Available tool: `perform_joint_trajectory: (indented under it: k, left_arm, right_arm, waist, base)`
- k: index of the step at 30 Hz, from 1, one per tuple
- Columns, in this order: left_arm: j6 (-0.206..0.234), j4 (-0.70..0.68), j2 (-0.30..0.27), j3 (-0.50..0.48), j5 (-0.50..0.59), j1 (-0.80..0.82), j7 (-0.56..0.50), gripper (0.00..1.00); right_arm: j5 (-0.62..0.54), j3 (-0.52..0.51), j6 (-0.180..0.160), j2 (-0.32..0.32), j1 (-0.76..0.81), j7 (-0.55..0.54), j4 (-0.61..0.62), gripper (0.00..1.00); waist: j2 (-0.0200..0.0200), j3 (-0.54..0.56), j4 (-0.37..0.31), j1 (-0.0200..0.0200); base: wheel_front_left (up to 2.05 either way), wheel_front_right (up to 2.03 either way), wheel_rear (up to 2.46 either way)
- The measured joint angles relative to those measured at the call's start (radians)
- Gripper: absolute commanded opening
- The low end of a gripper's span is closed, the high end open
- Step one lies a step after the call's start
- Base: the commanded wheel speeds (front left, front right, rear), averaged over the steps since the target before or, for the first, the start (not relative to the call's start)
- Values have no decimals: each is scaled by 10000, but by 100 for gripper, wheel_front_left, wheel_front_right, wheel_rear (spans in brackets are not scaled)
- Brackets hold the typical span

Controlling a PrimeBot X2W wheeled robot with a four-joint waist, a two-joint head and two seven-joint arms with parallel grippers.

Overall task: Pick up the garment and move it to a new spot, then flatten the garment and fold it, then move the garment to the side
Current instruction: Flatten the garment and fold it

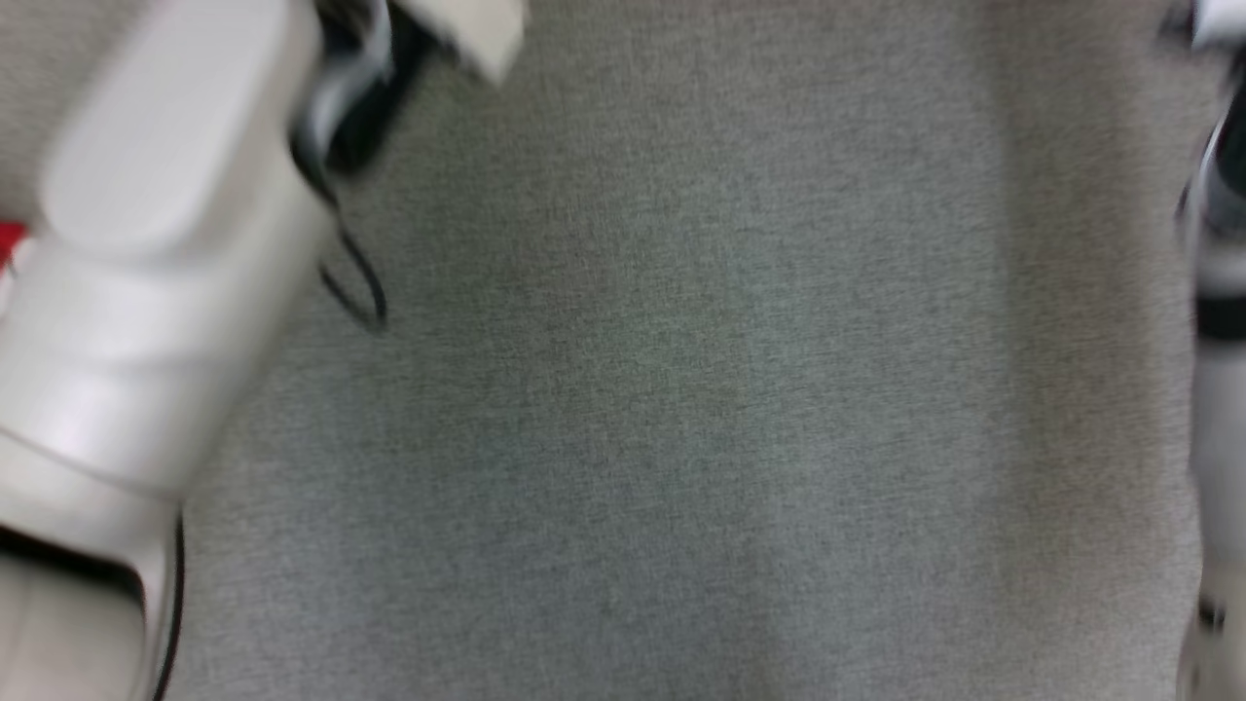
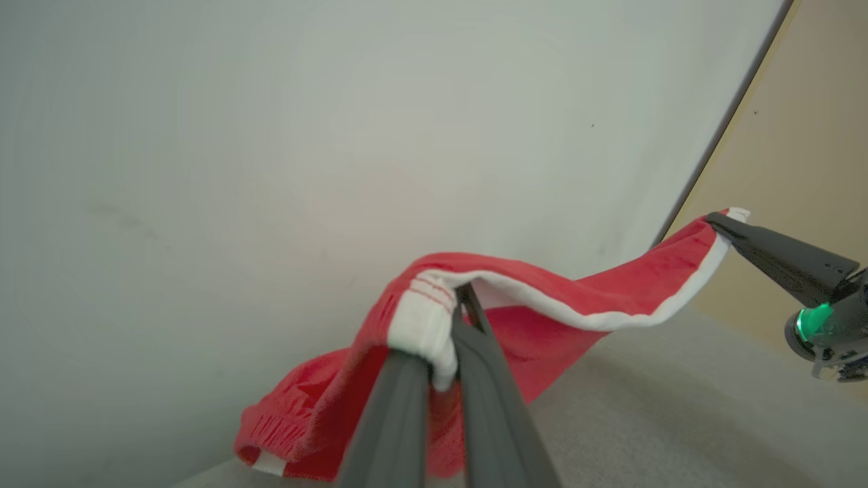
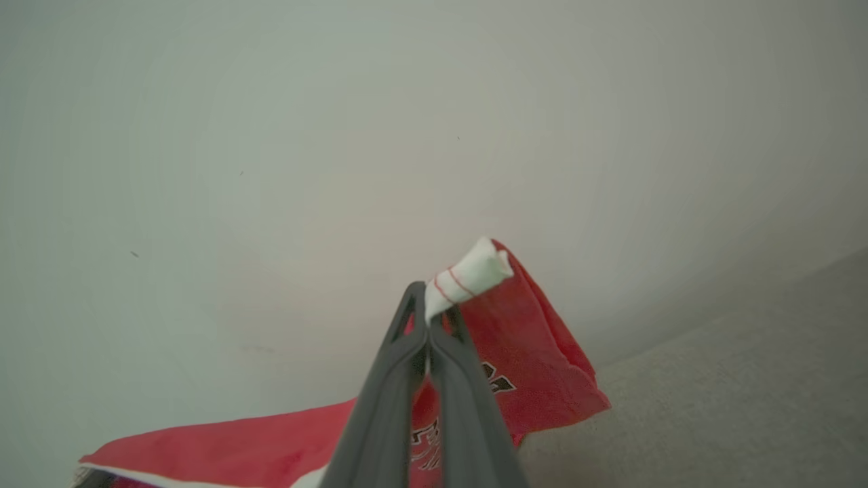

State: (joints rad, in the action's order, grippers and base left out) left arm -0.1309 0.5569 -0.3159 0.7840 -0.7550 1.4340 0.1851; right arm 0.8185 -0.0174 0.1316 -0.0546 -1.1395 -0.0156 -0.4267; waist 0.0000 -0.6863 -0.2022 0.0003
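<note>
There is one garment [image 2: 536, 339] and two grippers, and each gripper pinches a white part of the garment.

In the left wrist view, the left gripper [image 2: 451, 325] is clamped on a bunched white cuff with thin red stripes at the centre of the view. From there the white-edged hem stretches towards 2 o'clock. It ends at the right gripper [image 2: 713, 219], whose closed tips bite the far corner in front of a tan panel [image 2: 807, 135]. The rest of the fabric sags from the left gripper towards 7 o'clock, down near the grey surface [image 2: 678, 420]. Whether it touches that surface cannot be told.

In the right wrist view, the right gripper [image 3: 427, 318] is closed on a rolled white tip that sticks out at 1 o'clock. The red cloth [image 3: 536, 359] hangs behind the fingers and runs off towards 8 o'clock, in front of a pale wall [image 3: 271, 169].

The garment is bright red knit with a white trim, and dark lettering shows partly beside the right fingers.

The head view is blurred. It shows grey textured surface [image 1: 681, 389], with the pale left forearm [image 1: 146, 292] at 9 o'clock.
</note>
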Motion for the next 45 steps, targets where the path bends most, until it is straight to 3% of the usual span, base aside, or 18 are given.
perform_joint_trajectory:
  k: [4, 8, 13, 24, 30, 36, 45]
  left_arm:
    - [-6, -727, -412, 711, -362, -1672, 474, 0]
    - [25, -1434, -466, 836, -506, -3640, 719, 0]
    - [410, -2493, -453, 671, -472, -6104, 779, 0]
    - [1337, -4717, -497, 316, -874, -11919, 788, 0]
    - [1739, -5618, -713, 334, -901, -13315, 788, 0]
    - [1814, -6458, -683, 198, -1348, -13370, 591, 0]
    - [1697, -6247, 75, -144, -1822, -11416, -387, 0]
  right_arm:
    - [435, 351, 0, -589, 2546, 75, 1154, 0]
    - [769, 247, 0, -1016, 4998, 153, 1979, 0]
    - [1080, 171, 0, -1081, 7344, 88, 2702, 0]
    - [637, 71, 0, -1091, 11940, -286, 4230, 0]
    - [447, -422, 2, -951, 13809, -811, 5565, 0]
    - [362, -1058, 0, -763, 13400, -1607, 6201, 0]
    - [-291, -1599, 0, -757, 9782, -3584, 4968, 0]
  waist:
    - [1, 583, 70, -3]
    - [0, 1354, 191, -4]
    - [0, 2415, 307, -5]
    - [1, 4716, 362, -7]
    - [1, 5415, 485, -9]
    - [1, 5215, 694, -7]
    - [1, 4366, 1456, -3]
  base:
    - [0, 0, 0]
    - [0, 0, 0]
    - [0, 0, 0]
    - [0, 0, 0]
    - [0, 0, 0]
    - [0, 0, 0]
    - [0, 0, 0]
